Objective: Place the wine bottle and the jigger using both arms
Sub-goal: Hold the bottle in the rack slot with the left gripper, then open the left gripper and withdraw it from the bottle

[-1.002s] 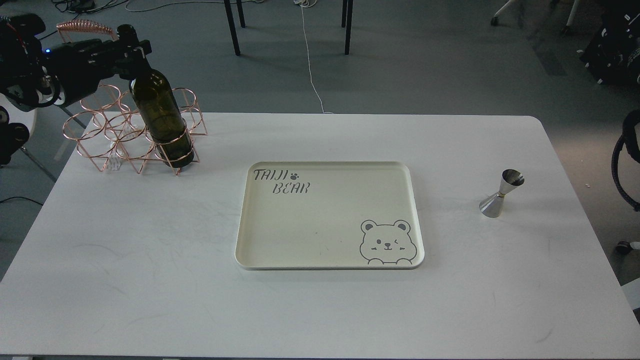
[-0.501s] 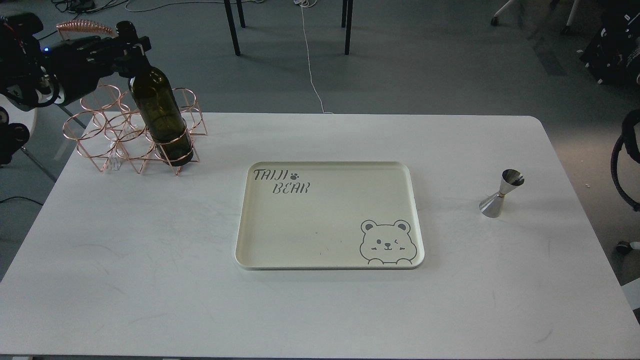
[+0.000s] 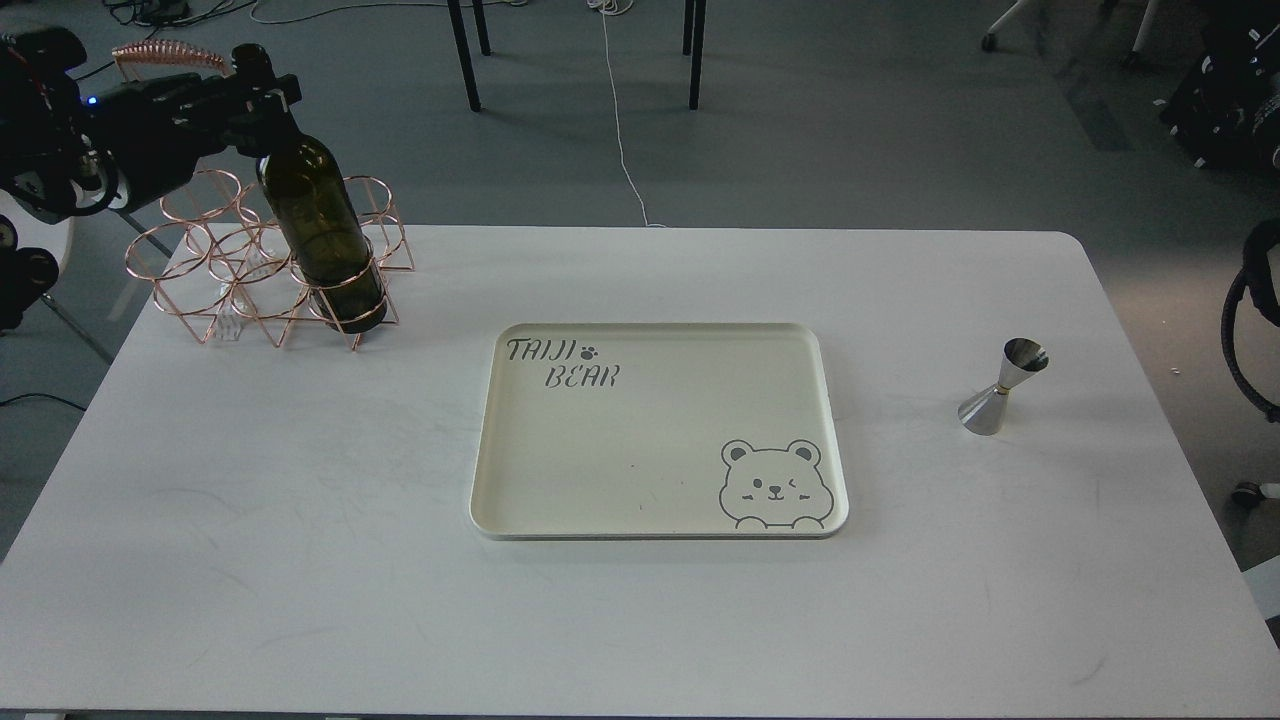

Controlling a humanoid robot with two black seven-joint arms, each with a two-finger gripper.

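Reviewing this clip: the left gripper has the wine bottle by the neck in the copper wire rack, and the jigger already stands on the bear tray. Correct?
Not quite. The head view shows the jigger standing on the white table, right of the bear tray, not on it. The rest holds: the left gripper grips the wine bottle by the neck in the copper wire rack.

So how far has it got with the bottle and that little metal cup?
Nothing is placed yet: the tray holds nothing. In hand: the left gripper is clamped on the neck of the bottle, whose base sits in a ring of the wire rack. Left to do: lift the bottle out and set it down, then the jigger, which stands untouched at the table's right. The right gripper is out of view.
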